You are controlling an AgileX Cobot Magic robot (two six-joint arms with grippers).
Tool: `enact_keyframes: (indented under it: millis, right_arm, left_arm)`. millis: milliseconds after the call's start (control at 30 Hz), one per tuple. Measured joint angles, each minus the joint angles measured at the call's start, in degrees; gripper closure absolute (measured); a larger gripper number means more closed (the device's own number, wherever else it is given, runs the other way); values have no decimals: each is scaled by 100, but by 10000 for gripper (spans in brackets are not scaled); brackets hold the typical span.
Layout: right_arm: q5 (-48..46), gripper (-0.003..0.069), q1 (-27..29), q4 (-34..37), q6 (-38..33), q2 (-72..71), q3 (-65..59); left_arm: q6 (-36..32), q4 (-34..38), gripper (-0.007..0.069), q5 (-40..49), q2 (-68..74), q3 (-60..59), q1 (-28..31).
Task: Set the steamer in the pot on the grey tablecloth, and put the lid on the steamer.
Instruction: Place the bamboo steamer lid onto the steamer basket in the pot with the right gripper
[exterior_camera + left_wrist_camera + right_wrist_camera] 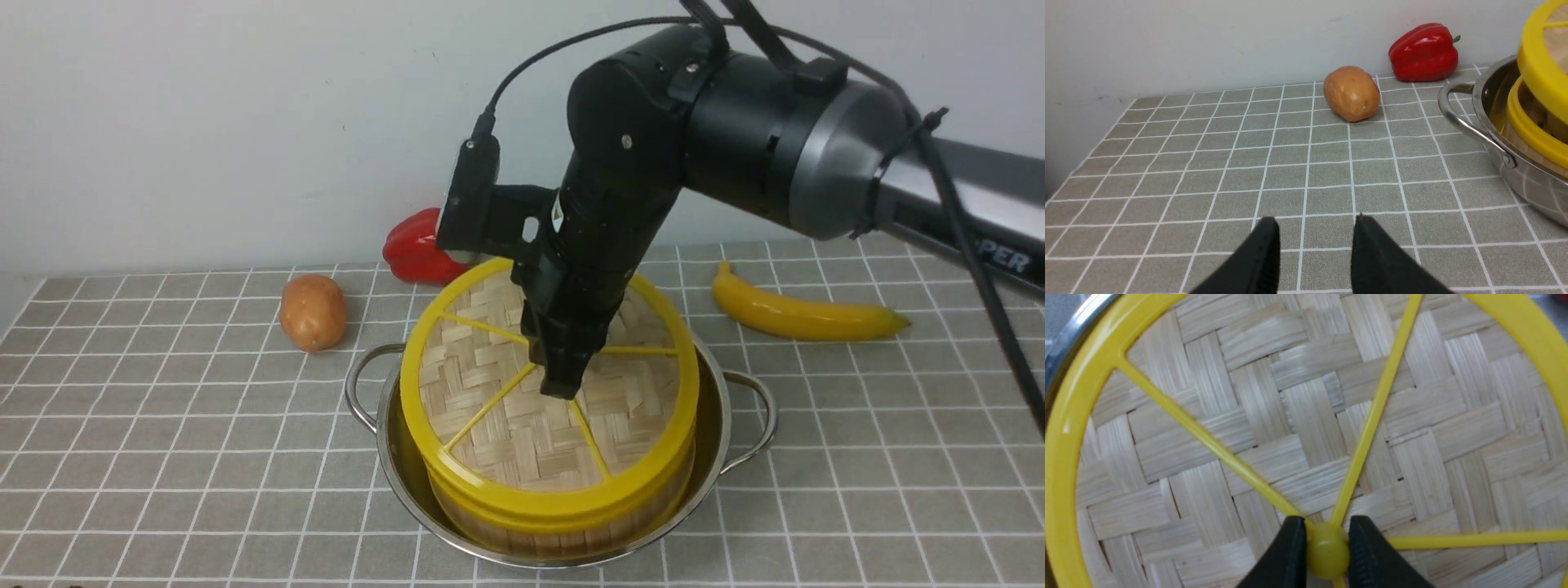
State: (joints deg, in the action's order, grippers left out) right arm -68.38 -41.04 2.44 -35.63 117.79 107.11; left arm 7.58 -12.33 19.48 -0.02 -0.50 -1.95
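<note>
A pale wall (204, 122) backs the surface, which is covered by a grey tablecloth (163, 408). The pot (363, 392) stands on the cloth with the steamer (563, 531) inside it. The lid (490, 384), pale woven strips under yellow spokes and rim, lies tilted: its front edge is down at the steamer's rim and its left side is lifted, leaving a gap. The right tool (562, 388) is clamped on the lid's yellow centre knob (1327, 551), which it hides in the front view. The steamer's contents barely show. A red pepper (412, 245) sits half hidden behind the arm (735, 147). The left tool (1315, 222) hangs over the cloth, jaws apart and holding nothing, far in front of a potato (1352, 93).
</note>
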Motion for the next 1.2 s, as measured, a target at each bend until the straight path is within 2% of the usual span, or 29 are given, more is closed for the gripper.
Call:
enact_keyframes:
  millis: [300,600,967,1200]
  right_arm:
    - [59,513,0,-27,-174,174,0]
    - [73,513,0,-174,-670,174,0]
    - [28,513,0,39,-1080,174,0]
    - [-124,513,0,45,-1179,174,613]
  left_arm:
    - [0,0,382,0,0,0,0]
    - [0,0,382,0,0,0,0]
    - [0,0,382,0,0,0,0]
    - [0,0,382,0,0,0,0]
